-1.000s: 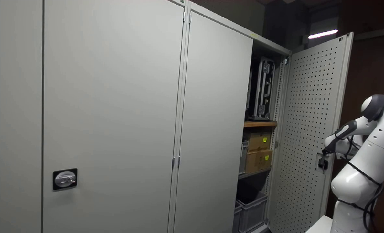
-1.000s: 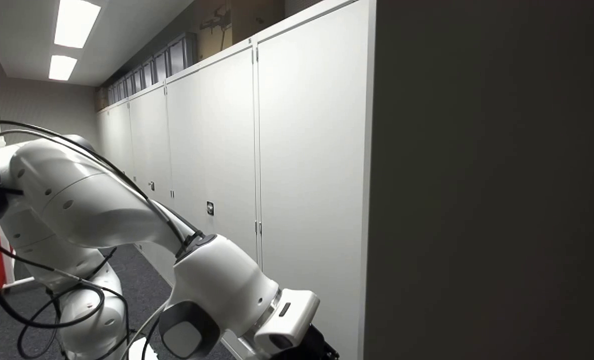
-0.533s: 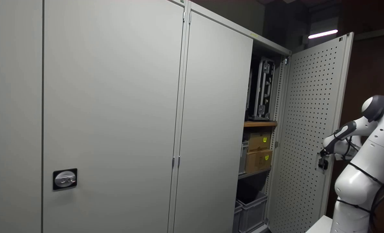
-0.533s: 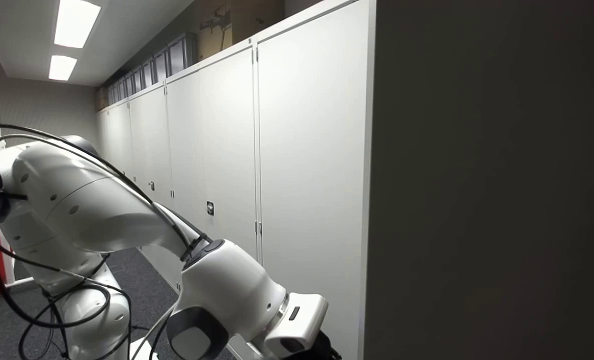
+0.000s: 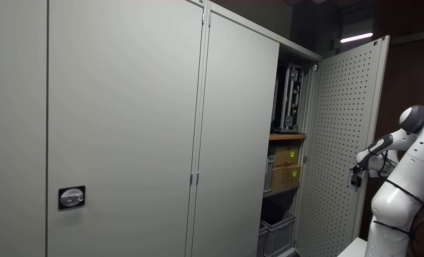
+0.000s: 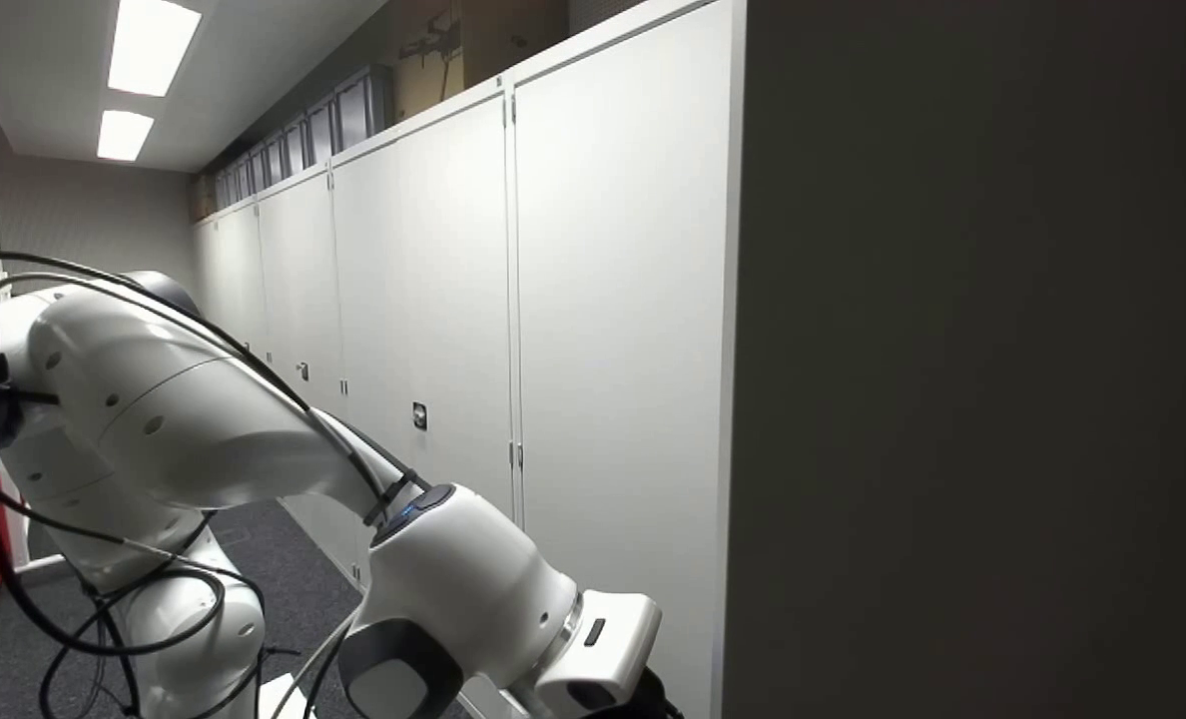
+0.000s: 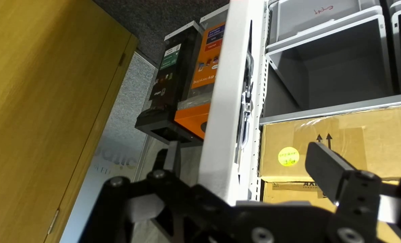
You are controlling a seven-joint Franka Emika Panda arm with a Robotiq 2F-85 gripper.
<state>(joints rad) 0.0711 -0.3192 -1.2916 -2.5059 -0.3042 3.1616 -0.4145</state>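
Note:
A grey cabinet door, perforated on its inner face (image 5: 337, 142), stands swung out from the cabinet. In the wrist view its pale edge (image 7: 222, 101) runs down between the spread fingers of my gripper (image 7: 243, 145). The left finger pad (image 7: 173, 158) is on one side of the door, the right pad (image 7: 325, 168) on the other, each with a visible gap to it. Whether the palm touches the edge I cannot tell. A metal latch (image 7: 246, 98) shows along the edge. In an exterior view the gripper (image 5: 356, 169) is at the door's dark lock fitting (image 5: 356, 180).
Inside the cabinet are cardboard boxes (image 7: 342, 138), grey bins (image 7: 345, 67) and a black case (image 5: 291, 100). Beyond the door stand a black bin (image 7: 173, 77) and an orange-fronted one (image 7: 205, 60). Closed cabinet doors (image 5: 126, 107) line the wall. Cables (image 6: 134, 559) hang around the arm.
My wrist has moved a little left in an exterior view, and right and down where the arm is seen close up. The door's free edge has shifted slightly left in both exterior views.

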